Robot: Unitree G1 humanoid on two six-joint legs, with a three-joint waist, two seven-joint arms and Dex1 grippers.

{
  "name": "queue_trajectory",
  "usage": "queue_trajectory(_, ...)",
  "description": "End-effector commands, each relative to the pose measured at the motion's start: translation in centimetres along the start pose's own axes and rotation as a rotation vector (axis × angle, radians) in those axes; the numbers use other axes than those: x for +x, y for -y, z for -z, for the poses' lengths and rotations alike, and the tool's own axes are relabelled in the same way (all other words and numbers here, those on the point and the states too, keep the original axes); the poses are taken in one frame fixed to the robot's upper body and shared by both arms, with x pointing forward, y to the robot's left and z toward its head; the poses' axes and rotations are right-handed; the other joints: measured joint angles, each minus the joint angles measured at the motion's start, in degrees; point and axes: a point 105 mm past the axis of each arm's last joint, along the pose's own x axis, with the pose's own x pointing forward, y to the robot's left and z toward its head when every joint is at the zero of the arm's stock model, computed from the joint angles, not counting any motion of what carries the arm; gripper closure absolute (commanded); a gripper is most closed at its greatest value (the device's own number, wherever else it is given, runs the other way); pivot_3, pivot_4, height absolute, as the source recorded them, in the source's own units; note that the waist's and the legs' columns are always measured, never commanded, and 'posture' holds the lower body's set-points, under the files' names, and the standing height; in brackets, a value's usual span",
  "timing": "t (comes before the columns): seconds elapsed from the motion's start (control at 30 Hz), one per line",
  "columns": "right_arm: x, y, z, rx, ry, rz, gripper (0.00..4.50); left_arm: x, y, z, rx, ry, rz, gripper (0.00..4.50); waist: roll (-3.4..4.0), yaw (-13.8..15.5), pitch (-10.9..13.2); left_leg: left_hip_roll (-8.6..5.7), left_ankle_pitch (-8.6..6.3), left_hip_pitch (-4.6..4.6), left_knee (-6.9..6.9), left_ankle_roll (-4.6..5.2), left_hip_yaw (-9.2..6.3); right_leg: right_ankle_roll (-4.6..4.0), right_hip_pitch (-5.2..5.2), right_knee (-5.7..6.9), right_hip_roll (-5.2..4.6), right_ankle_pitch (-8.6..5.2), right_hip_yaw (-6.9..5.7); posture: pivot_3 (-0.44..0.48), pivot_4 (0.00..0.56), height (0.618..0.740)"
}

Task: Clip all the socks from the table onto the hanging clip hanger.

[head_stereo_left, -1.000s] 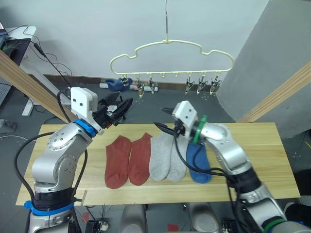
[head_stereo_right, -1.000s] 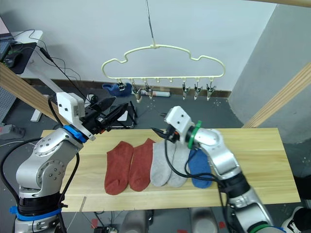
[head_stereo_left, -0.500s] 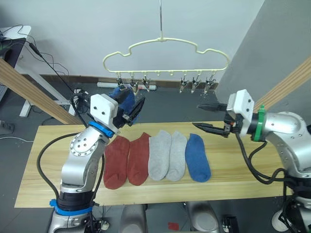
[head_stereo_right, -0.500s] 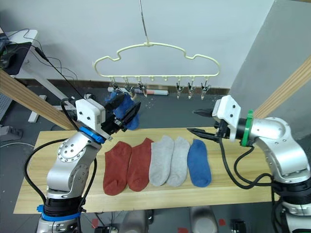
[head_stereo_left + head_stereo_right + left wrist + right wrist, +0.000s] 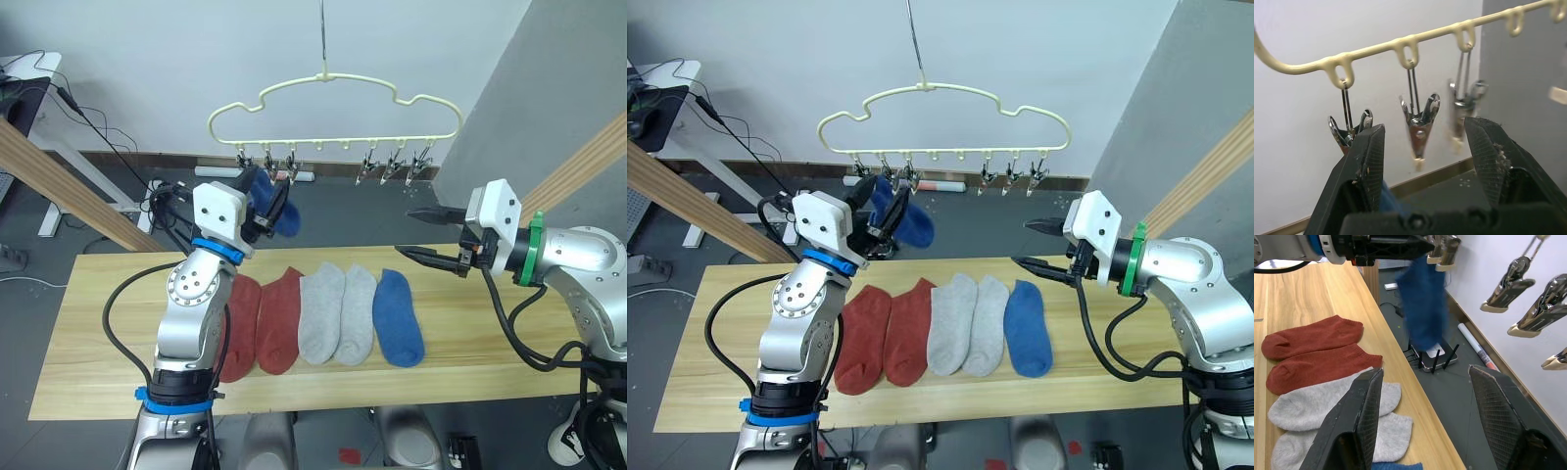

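The pale-yellow clip hanger hangs above the table's far edge. A blue sock dangles from the clips at its left end; which clip holds it I cannot tell. My left gripper is raised right beside that sock, open, with the clips between its fingers. On the table lie two rust-red socks, two grey socks and a blue sock in a row. My right gripper hovers open and empty above the table, right of the row.
Slanted wooden beams stand at the left and right. A grey panel rises at the back right. Cables and a black device lie on the floor beyond the table.
My right arm swung from over the socks out to the right and lifted. My left gripper shifted toward the hanger's left clips. The hanging blue sock is swinging.
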Motion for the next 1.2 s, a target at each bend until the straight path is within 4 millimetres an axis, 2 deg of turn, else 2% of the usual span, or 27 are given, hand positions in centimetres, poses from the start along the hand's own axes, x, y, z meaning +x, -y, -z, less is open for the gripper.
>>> queue_trajectory(0.03,-0.6,0.1,-1.3,-0.033,0.039,0.026,1.58,0.2,0.1,-0.9,0.009,0.05,-0.003,2.06,0.0,0.0,0.0,0.0,0.0,0.0,0.0,0.0,0.0,0.0,0.0,0.0,0.0,0.0,0.0,-0.244,0.366,0.733)
queue_trajectory(0.13,-0.6,0.1,-1.3,-0.027,0.039,0.032,1.58,0.4,0.1,-0.8,0.015,0.052,-0.007,2.8,0.0,0.0,0.0,0.0,0.0,0.0,0.01,0.0,0.0,0.0,0.0,0.01,0.0,0.0,-0.01,-0.252,0.362,0.733)
queue_trajectory(0.57,-0.6,0.0,-1.2,-0.01,0.043,0.04,1.58,1.1,-0.7,-1.2,0.032,0.078,-0.058,2.8,0.0,0.0,0.0,0.0,0.0,0.0,0.01,0.0,0.0,0.0,0.0,0.02,0.0,0.0,-0.01,-0.252,0.367,0.733)
queue_trajectory(1.2,-0.4,-0.3,-1.1,0.008,0.053,0.04,1.58,1.7,-0.1,-1.7,0.025,0.106,-0.035,2.8,0.0,0.0,0.0,0.0,0.0,0.0,0.02,0.0,-0.01,0.0,0.01,0.02,0.0,0.0,-0.02,-0.252,0.37,0.733)
